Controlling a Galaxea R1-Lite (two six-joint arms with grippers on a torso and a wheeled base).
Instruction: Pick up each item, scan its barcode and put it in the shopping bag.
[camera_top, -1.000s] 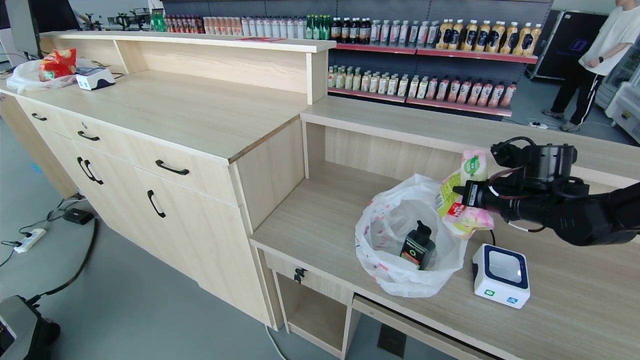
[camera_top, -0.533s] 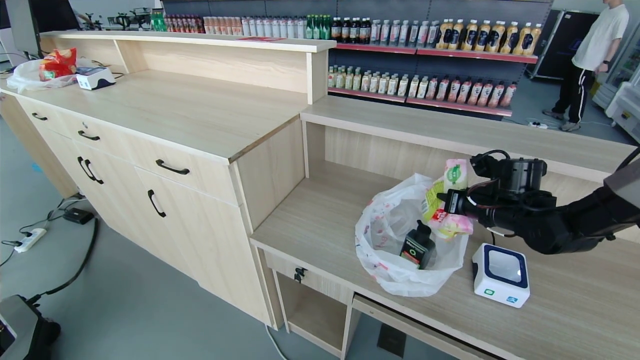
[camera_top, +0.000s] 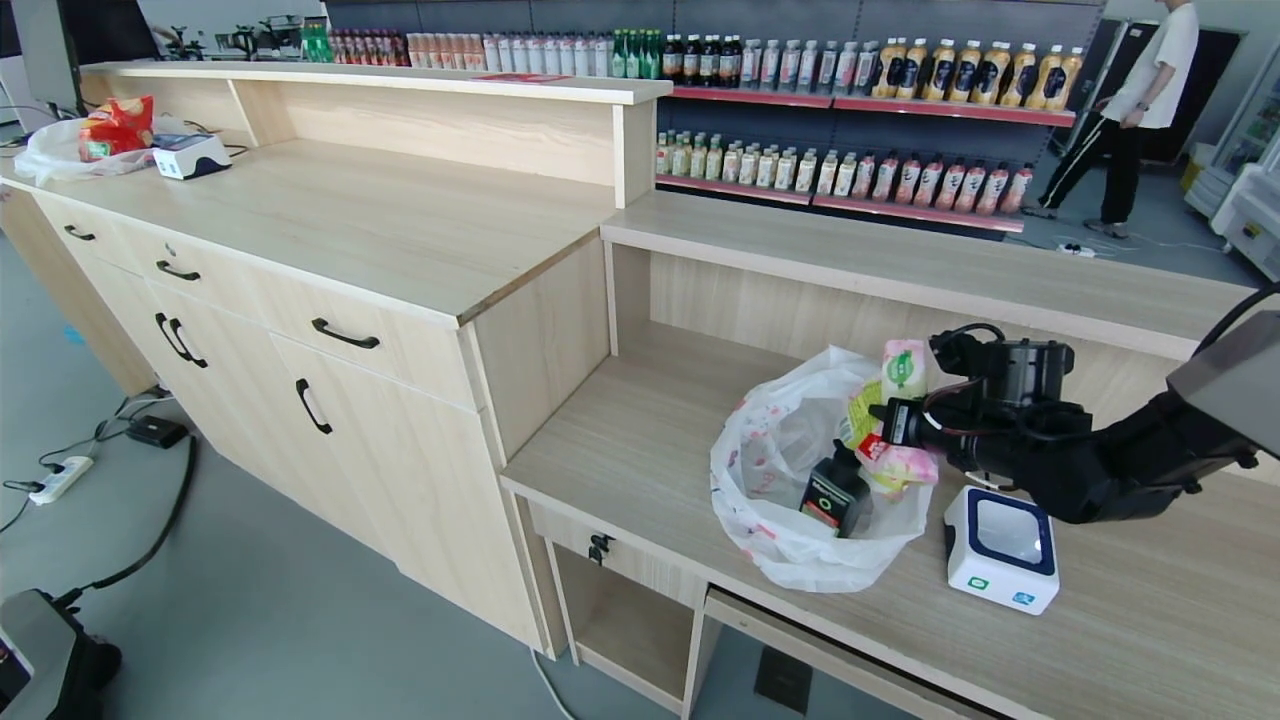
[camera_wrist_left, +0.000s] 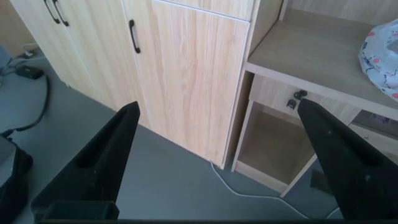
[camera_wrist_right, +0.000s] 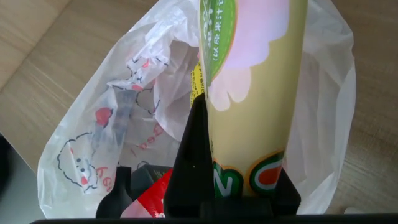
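hidden: the middle of the snack packet (camera_top: 901, 373) is covered by the right pincer (camera_top: 884, 432) in the head view, and its upper end is cut off in the right wrist view. Can't tell whether its lower end touches the bag film.
barcode: can't make one out on the packet.
bottle: black bottle (camera_top: 835, 497) stands inside the bag, below the pincer. Its neck is partly behind the packet's lower end.
right pincer: clenched on the snack packet, fingers (camera_wrist_right: 189, 162) pressed against its sides. The second finger is mostly behind the packet in the wrist view. Packet is roughly upright.
packet position: in the pincer, over the open mouth of the shopping bag (camera_top: 775, 470), lower end about level with the rim.
bag: white printed film, mouth open right under the pincer, sitting on the lower counter (camera_top: 640, 440).
scanner: white box with a dark-framed window (camera_top: 1000, 548), on the counter below the pincer's wrist side. It is just beside the bag and apart from the packet.
left pincer (camera_wrist_left: 217, 103): fingers spread wide, nothing between them. Finger bases are cut off at the frame edge. Past the tips are the floor (camera_wrist_left: 155, 180) and cabinet doors (camera_wrist_left: 186, 68), with an edge of the bag well off to one side.
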